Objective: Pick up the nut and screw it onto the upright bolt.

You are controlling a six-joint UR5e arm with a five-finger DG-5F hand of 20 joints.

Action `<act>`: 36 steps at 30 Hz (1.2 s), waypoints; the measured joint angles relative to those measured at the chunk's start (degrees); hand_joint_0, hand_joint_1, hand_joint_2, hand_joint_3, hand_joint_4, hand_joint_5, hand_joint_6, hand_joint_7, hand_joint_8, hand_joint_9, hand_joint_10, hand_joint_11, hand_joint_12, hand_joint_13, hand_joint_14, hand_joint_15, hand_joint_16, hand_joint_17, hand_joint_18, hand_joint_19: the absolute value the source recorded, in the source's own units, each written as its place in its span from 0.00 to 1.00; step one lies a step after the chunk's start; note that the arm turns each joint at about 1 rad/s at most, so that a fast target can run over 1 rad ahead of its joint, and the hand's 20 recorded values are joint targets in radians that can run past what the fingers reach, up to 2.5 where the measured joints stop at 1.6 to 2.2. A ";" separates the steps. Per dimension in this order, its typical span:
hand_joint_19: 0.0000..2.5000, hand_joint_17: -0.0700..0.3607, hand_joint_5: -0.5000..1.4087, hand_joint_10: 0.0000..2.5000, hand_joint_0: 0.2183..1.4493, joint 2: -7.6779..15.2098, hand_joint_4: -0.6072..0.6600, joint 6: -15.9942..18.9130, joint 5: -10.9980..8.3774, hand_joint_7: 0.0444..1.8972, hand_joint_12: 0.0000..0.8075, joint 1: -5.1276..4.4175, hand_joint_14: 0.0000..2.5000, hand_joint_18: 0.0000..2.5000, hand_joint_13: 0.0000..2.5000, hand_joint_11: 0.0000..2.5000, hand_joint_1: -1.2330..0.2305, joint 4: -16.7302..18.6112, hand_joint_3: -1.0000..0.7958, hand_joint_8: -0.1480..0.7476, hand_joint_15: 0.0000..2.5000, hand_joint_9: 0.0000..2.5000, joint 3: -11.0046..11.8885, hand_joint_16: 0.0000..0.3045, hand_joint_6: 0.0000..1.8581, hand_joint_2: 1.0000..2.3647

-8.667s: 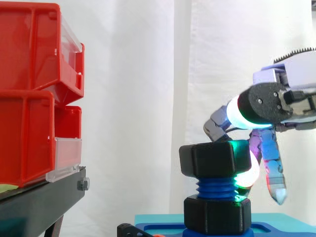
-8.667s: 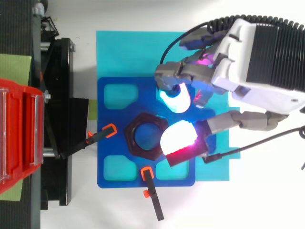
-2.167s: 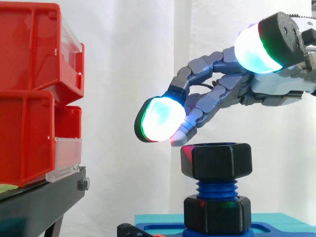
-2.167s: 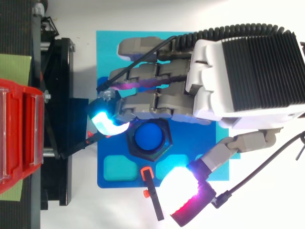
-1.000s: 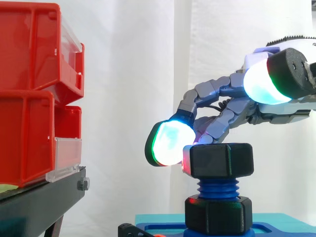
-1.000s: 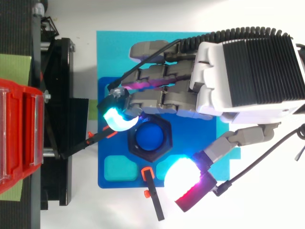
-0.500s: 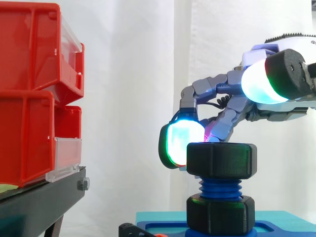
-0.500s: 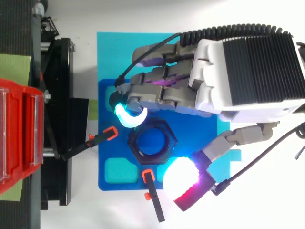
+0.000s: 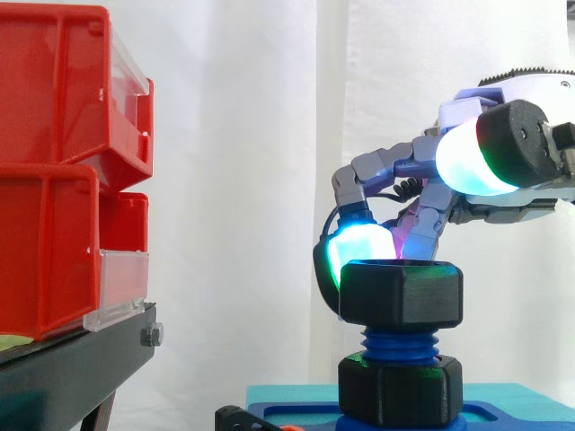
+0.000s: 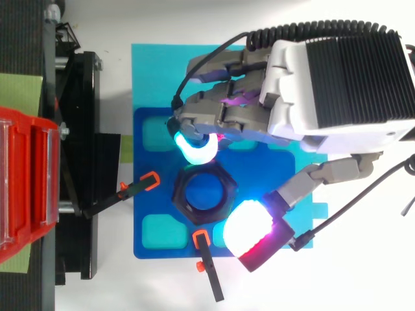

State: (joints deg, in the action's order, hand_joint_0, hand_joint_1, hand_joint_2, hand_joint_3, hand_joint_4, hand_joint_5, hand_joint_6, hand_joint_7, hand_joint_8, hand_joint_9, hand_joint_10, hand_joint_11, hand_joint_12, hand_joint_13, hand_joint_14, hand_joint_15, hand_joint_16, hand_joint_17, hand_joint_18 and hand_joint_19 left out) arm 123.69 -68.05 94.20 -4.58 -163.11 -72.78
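On the upright bolt (image 9: 396, 340) the nut (image 9: 401, 292) sits partway down, bare thread below it. My hand (image 10: 324, 91) curls beside it, thumb raised clear, pinching nothing. More turning remains, I judge.

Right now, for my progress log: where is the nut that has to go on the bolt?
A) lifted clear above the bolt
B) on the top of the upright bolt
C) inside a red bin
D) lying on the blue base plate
B: the nut sits around the top of the blue bolt, with bare threads showing beneath it.
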 measured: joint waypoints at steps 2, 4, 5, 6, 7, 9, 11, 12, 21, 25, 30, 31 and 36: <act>0.00 0.36 0.28 0.00 0.22 -0.01 0.62 -0.04 0.05 0.80 0.38 0.19 0.00 0.22 0.31 0.00 0.63 -0.08 0.28 0.51 0.00 0.47 0.00 0.12 0.27 0.00; 0.00 0.36 0.28 0.00 0.22 -0.02 0.61 -0.05 0.10 0.80 0.38 0.38 0.00 0.23 0.32 0.00 0.63 -0.12 0.28 0.51 0.00 0.48 0.02 0.12 0.27 0.00; 0.00 0.36 0.29 0.00 0.23 -0.02 0.61 -0.06 0.13 0.80 0.37 0.53 0.00 0.23 0.33 0.00 0.63 -0.12 0.28 0.50 0.00 0.50 0.02 0.12 0.27 0.00; 0.00 0.35 0.29 0.00 0.23 -0.02 0.61 -0.06 0.17 0.80 0.37 0.63 0.00 0.23 0.33 0.00 0.62 -0.12 0.28 0.50 0.00 0.50 0.01 0.12 0.27 0.00; 0.00 0.35 0.29 0.00 0.23 -0.02 0.61 -0.06 0.22 0.80 0.37 0.72 0.00 0.24 0.33 0.00 0.62 -0.12 0.28 0.49 0.00 0.51 0.01 0.12 0.27 0.00; 0.00 0.35 0.29 0.00 0.23 -0.03 0.64 -0.06 0.41 0.78 0.35 1.00 0.00 0.24 0.34 0.00 0.62 -0.12 0.28 0.46 0.00 0.54 0.03 0.12 0.27 0.00; 0.00 0.36 0.29 0.00 0.23 -0.07 0.68 -0.07 0.72 0.74 0.34 1.30 0.00 0.24 0.34 0.00 0.62 -0.13 0.28 0.45 0.00 0.54 0.19 0.12 0.27 0.00; 0.00 0.36 0.29 0.00 0.23 -0.13 0.69 -0.07 0.87 0.72 0.34 1.46 0.00 0.24 0.34 0.00 0.62 -0.20 0.28 0.45 0.00 0.54 0.43 0.12 0.27 0.00; 0.00 0.39 0.22 0.00 0.22 -0.98 0.68 -1.56 1.74 0.36 0.37 2.95 0.00 0.22 0.31 0.00 0.62 -7.40 0.28 0.46 0.00 0.48 6.80 0.14 0.27 0.00; 0.00 0.40 0.21 0.00 0.22 -0.98 0.67 -1.76 1.76 0.32 0.38 3.76 0.00 0.21 0.30 0.00 0.62 -10.78 0.28 0.45 0.00 0.45 10.61 0.15 0.27 0.00; 0.00 0.41 0.18 0.00 0.21 -0.80 0.63 -2.10 1.67 0.29 0.42 3.99 0.00 0.09 0.18 0.00 0.63 -11.87 0.28 0.42 0.00 0.28 12.01 0.16 0.27 0.00; 0.00 0.41 0.18 0.00 0.21 -0.65 0.62 -2.22 1.70 0.29 0.42 3.94 0.00 0.06 0.15 0.00 0.63 -11.78 0.28 0.42 0.00 0.26 11.93 0.16 0.27 0.00; 0.00 0.42 0.16 0.00 0.20 0.04 0.59 -2.00 1.83 0.27 0.43 3.56 0.00 0.00 0.07 0.00 0.64 -8.76 0.28 0.41 0.00 0.17 8.79 0.16 0.27 0.00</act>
State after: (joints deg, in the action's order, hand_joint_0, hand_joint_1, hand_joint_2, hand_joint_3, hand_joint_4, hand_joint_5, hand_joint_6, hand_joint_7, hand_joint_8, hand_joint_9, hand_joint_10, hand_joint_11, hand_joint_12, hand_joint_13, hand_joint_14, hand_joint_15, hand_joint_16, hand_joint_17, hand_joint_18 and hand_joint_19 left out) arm 123.73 -70.05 96.04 -1.02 -171.87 -63.99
